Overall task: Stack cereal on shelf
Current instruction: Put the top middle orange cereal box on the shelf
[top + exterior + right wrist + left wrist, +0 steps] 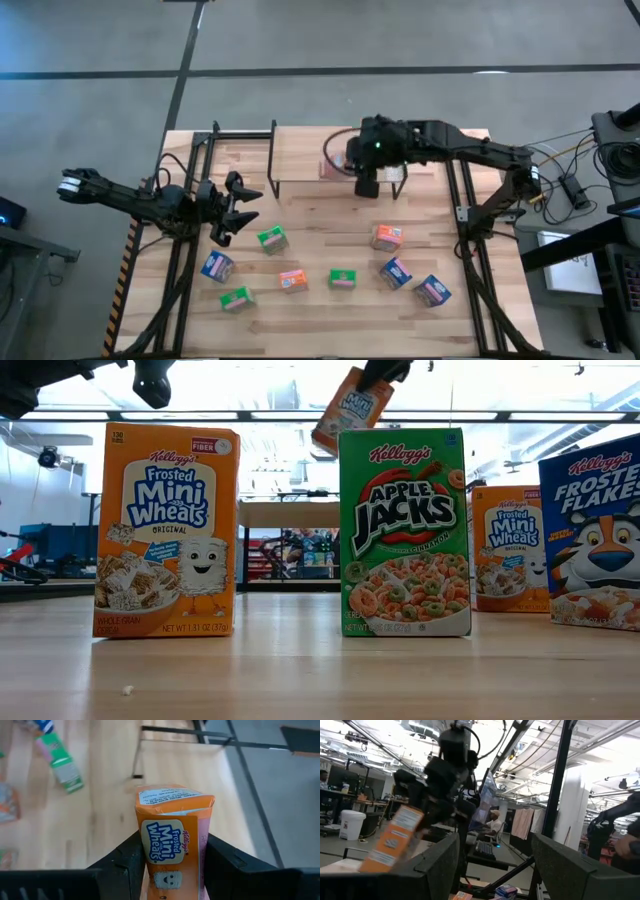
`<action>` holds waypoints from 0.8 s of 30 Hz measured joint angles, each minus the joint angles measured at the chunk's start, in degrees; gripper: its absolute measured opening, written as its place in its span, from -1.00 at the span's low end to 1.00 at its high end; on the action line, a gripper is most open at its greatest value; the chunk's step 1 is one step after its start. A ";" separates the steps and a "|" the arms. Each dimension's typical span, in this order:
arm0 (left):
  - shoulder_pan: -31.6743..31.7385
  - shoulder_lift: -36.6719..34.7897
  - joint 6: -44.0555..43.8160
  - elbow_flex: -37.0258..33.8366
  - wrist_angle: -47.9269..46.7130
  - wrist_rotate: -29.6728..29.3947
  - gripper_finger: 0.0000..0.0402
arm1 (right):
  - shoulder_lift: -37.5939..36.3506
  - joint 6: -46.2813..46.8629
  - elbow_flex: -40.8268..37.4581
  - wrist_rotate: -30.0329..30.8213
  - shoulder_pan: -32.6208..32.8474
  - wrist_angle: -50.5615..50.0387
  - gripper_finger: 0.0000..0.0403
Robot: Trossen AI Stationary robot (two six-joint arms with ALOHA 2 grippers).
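Nearest the low camera, an orange box and a green box stand upright on the table, with a second orange box and a blue box further back on the side of the green one. From above, eight boxes lie scattered on the near half of the table, all on the near side of the shelf: a green box, a blue box, another green one, an orange one, a green one, an orange one and two blue ones.

The left arm reaches in high from the table's left edge, roughly level. The left gripper hovers beside the shelf's near left corner, close to the nearest green box, its fingers spread wide with nothing between them.

Further back, the right arm stretches from the right edge across to the shelf's right part, wrist bent down. The right gripper is clamped on a ninth box, the held orange box, which sits between the two fingers with its end sticking out past the tips. In the low view it hangs tilted, above the table. From above, the gripper hides most of it over the shelf's plank.
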 joint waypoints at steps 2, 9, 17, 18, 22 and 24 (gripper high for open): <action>-0.01 0.00 0.04 0.00 0.05 0.00 0.16 | 0.00 -0.90 0.03 -0.03 -1.60 0.40 -0.28; -0.02 0.00 0.05 0.00 0.20 0.00 0.16 | 2.74 -3.35 -0.06 -0.13 -6.89 0.85 -0.28; 0.00 0.00 0.05 0.00 0.13 -0.02 0.16 | 7.50 -6.27 0.19 -0.21 -10.84 1.34 -0.28; -0.01 0.00 0.04 0.00 0.12 -0.02 0.16 | 7.65 -6.67 0.22 -0.20 -11.00 1.19 -0.28; -0.02 0.00 0.06 0.00 0.05 -0.02 0.16 | 7.93 -6.70 0.25 -0.20 -11.07 1.24 -0.24; -0.01 0.00 0.06 0.00 0.03 -0.02 0.16 | 7.91 -6.70 0.25 -0.22 -11.07 1.38 -0.18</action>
